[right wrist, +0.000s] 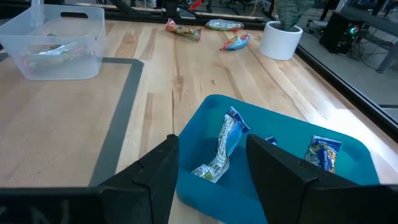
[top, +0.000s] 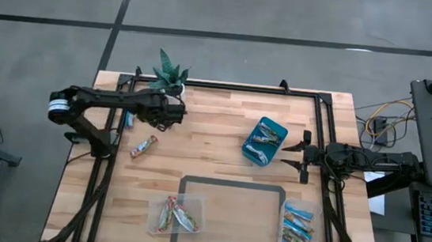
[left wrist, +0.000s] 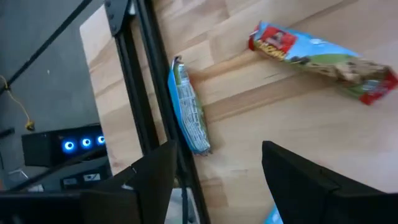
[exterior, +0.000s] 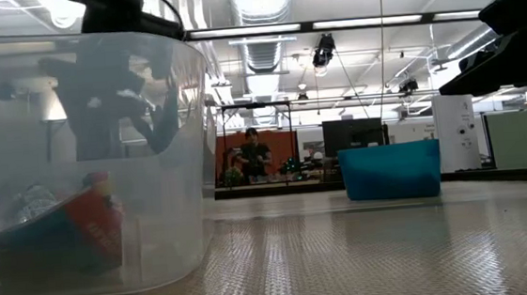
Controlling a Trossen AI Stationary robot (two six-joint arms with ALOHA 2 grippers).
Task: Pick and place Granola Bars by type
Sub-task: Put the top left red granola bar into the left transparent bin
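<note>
Left arm lining up on a loose blue bar.
The blue bar [left wrist: 189,109] lies flat beside the black rail [left wrist: 161,81], long axis along it; a multicoloured bar [left wrist: 323,57] lies nearby, angled away. The left gripper [left wrist: 217,171] hangs over the blue bar, fingers apart. The right gripper [right wrist: 211,165] waits open at the blue bin [right wrist: 348,199].

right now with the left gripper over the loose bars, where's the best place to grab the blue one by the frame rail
Probably across its narrow middle, coming straight down. The blue bar lies flat and long beside the black rail, so the left gripper, fingers open, should straddle its width. The rail-side finger has little room.
</note>
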